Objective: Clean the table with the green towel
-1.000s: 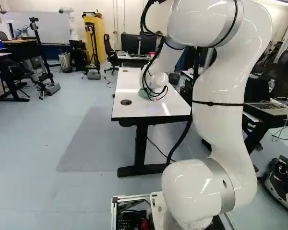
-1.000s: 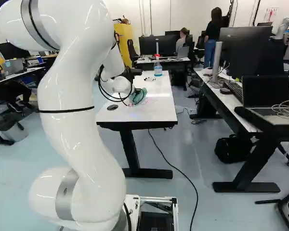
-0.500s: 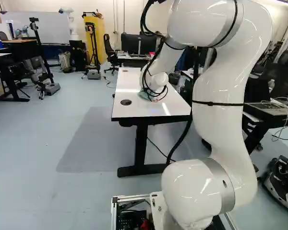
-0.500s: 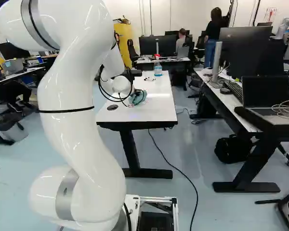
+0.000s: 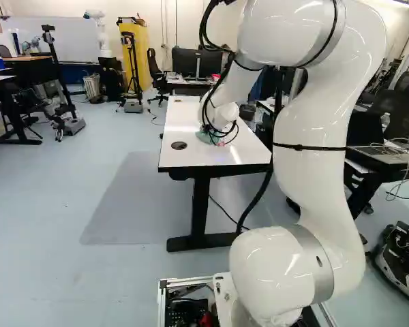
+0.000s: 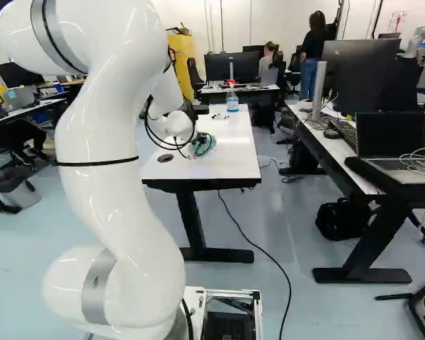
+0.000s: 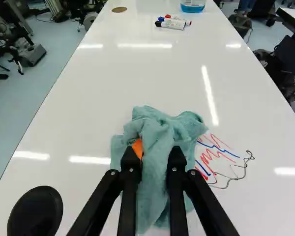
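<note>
In the right base view the gripper point(image 6: 202, 141) is low over the white table point(image 6: 234, 159), on the green towel point(image 6: 207, 147). The wrist view shows the gripper point(image 7: 157, 160) shut on the bunched towel point(image 7: 160, 132), with an orange pad visible against the cloth. The towel lies on the tabletop point(image 7: 113, 83). Right beside it are red, blue and black marker scribbles point(image 7: 219, 157), partly against the towel's edge. The arm hides most of the towel in the left base view.
Several markers point(image 7: 173, 22) lie farther along the table, with a spray bottle point(image 6: 232, 98) beyond them. A dark round grommet point(image 5: 179, 145) sits near the table's left edge. At the right stands another desk with a laptop point(image 6: 393, 142). Another robot point(image 5: 101, 34) stands far back.
In the right base view the gripper and the held towel have shifted slightly back and forth over the tabletop. The base has not moved.
</note>
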